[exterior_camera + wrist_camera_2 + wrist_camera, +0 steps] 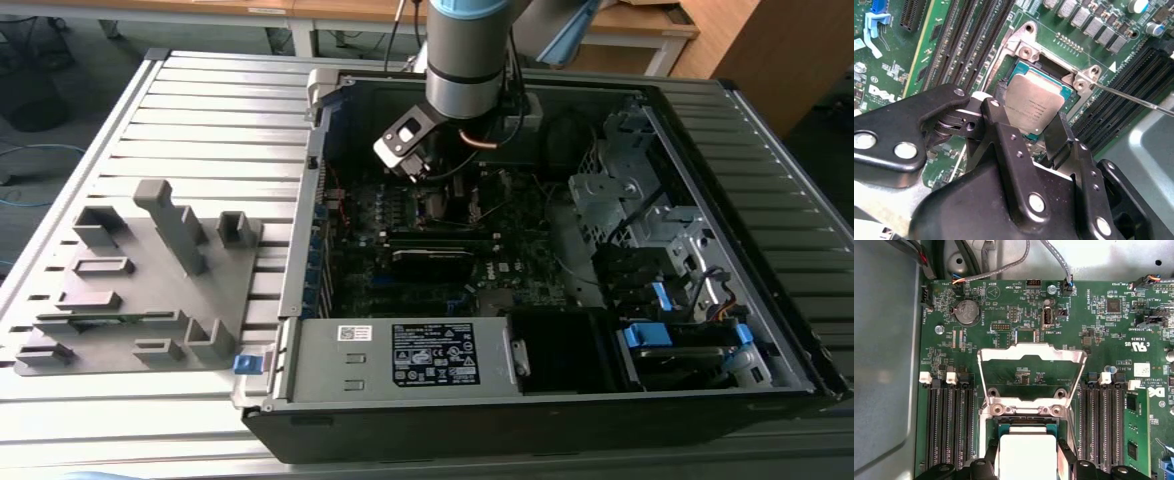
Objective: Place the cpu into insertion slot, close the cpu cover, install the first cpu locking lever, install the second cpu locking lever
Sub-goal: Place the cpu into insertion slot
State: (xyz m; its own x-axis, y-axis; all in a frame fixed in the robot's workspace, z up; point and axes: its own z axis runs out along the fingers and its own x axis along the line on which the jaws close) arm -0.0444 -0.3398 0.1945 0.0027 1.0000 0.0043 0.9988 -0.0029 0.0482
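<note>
The cpu, a flat silver-grey square, sits between my two black fingers, directly over the insertion slot and above its metal rim. My gripper is shut on the cpu's opposite edges. In the first wrist view the cpu shows as a pale square between the fingertips of the gripper. The cpu cover stands swung up and open beyond the slot. A thin locking lever sticks out sideways from the socket corner. In the exterior view the gripper reaches down into the open computer case.
Long black memory slots run along both sides of the socket. The dark green motherboard lies inside the case, with drive bays and cables at the exterior view's right. A grey parts fixture rests on the slatted table at the exterior view's left.
</note>
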